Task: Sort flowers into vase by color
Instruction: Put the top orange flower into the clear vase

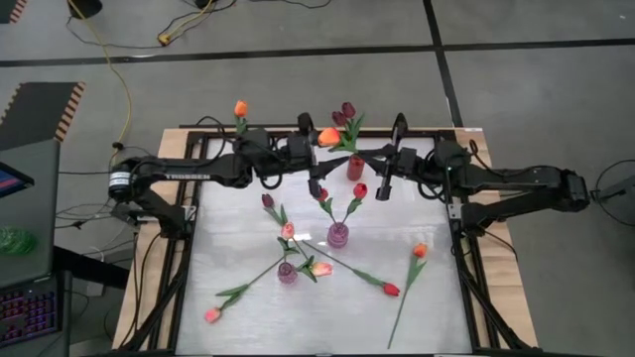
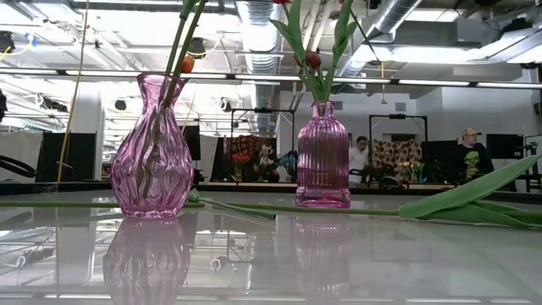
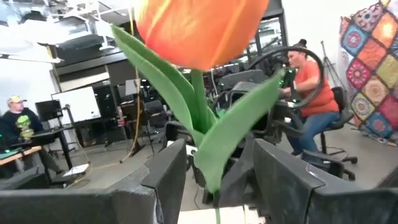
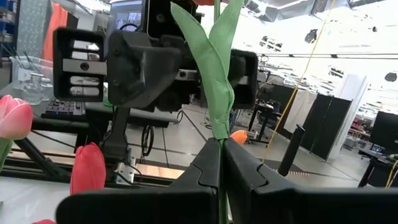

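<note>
An orange tulip (image 1: 327, 137) is held in the air over the table's far middle, between my two arms. Its head (image 3: 199, 28) sits close above my left gripper (image 3: 214, 168), which is open. The green stem and a leaf pass between those fingers; whether they touch, I cannot tell. My right gripper (image 4: 221, 146) comes from the right and is shut on the stem. Other tulips stand in two pink vases (image 1: 337, 234) (image 1: 288, 273) and a red vase (image 1: 355, 167). Several more tulips lie flat on the table (image 1: 391, 290). My right gripper pinches the orange tulip's stem just below its leaves (image 4: 219, 135) between the two shut fingers. The fingers come about level from the table's right side. The stem runs on past the fingertips toward my left gripper. The flower is lifted clear of the table.
Loose tulips lie on the near half of the table: pink (image 1: 211, 315), pink-orange (image 1: 320, 268) and orange (image 1: 420, 251). Another orange tulip (image 1: 240, 107) stands at the far edge behind my left arm. People sit at desks in the room beyond the table (image 3: 305, 87).
</note>
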### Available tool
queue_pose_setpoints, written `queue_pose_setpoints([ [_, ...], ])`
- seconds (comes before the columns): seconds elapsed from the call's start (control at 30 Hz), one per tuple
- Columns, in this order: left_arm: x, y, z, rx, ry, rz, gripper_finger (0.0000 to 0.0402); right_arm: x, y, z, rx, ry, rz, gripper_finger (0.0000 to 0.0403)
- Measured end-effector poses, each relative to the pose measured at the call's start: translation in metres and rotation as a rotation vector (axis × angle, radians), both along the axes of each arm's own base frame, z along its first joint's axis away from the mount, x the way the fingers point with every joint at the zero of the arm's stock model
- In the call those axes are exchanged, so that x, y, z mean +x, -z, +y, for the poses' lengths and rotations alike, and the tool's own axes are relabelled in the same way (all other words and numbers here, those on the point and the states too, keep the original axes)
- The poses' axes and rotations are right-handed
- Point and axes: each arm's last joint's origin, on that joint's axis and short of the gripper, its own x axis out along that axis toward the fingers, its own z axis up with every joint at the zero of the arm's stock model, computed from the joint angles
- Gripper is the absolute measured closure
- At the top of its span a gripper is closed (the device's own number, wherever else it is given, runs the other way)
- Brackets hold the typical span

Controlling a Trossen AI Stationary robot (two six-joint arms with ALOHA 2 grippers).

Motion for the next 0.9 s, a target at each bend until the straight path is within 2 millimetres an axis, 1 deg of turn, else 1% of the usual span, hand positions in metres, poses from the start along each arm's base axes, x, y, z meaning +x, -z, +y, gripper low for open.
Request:
queue_pose_setpoints([
  [0.1,0.0036,0.0015,0.0008,-0.002,-0.010,0.008,0.0228,-0.0002,-0.0004,0.0000,0.000,0.000,-0.003,0.0367],
  [0.27,0.0031,0.0000,0.0008,0.015,-0.014,0.001,0.0228,-0.0001,-0.0002,0.0000,0.000,0.000,-0.001,0.0367],
  [0.37,0.0028,-0.0014,0.0007,0.015,-0.014,-0.014,0.0235,-0.0001,-0.0002,0.0000,0.000,0.000,-0.001,0.0367],
  [0.67,0.0020,-0.0037,0.0006,0.026,-0.017,-0.036,0.0310,-0.0001,-0.0002,0.0000,0.000,0.000,-0.002,0.0367],
  [0.9,0.0021,-0.0034,0.0008,0.026,-0.018,-0.033,0.0359,-0.0001,-0.0002,0.0000,0.000,0.000,-0.001,0.0367],
])
